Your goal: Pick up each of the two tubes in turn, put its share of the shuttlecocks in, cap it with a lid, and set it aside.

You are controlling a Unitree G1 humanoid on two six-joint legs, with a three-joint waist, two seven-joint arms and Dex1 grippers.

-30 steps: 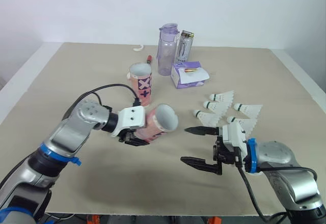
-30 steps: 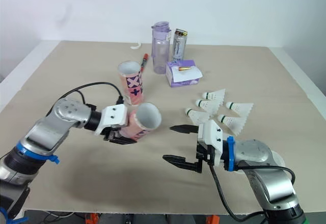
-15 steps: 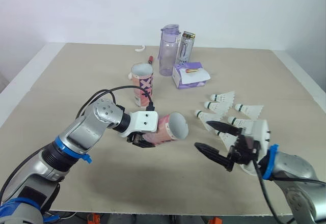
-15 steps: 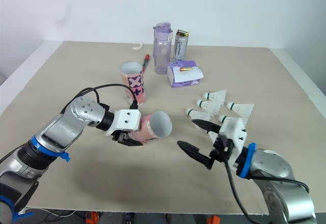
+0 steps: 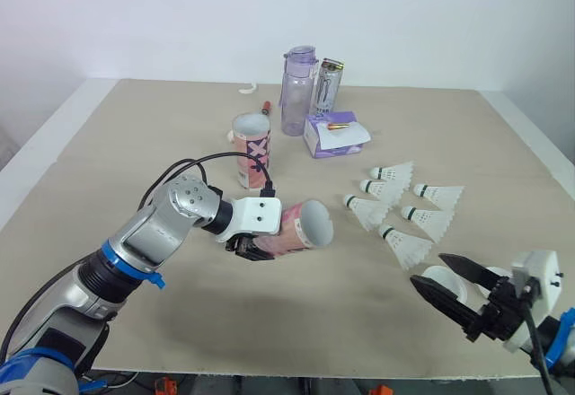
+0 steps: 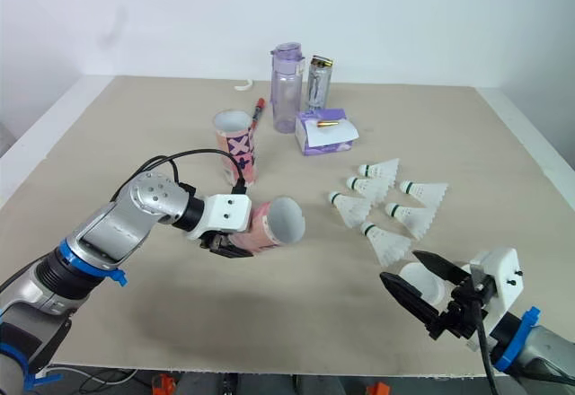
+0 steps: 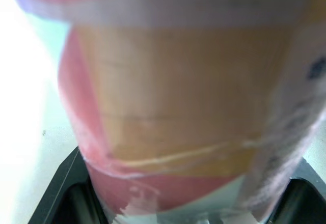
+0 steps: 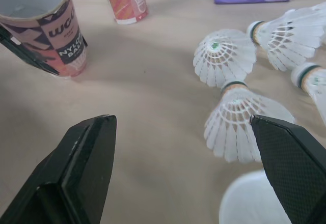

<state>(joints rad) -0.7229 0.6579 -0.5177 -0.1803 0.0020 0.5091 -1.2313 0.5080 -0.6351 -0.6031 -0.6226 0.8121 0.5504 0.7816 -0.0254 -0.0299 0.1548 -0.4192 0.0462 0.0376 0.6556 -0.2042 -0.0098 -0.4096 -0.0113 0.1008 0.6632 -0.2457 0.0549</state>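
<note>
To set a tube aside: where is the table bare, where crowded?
Bare: left of the standing tube; the front, between held tube and right hand. Crowded: around the shuttlecocks, bottle, can and box.

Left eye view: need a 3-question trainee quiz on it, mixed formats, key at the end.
1. True or false: the left gripper holds its tube standing upright on the table.
2. How many shuttlecocks lie on the table? A) four B) six C) eight
3. Fill in: the right gripper, near the white lid, has its fingers ____.
Key: 1 false, the tube is tipped on its side in the gripper, mouth toward the shuttlecocks. 2 B. 3 open.
</note>
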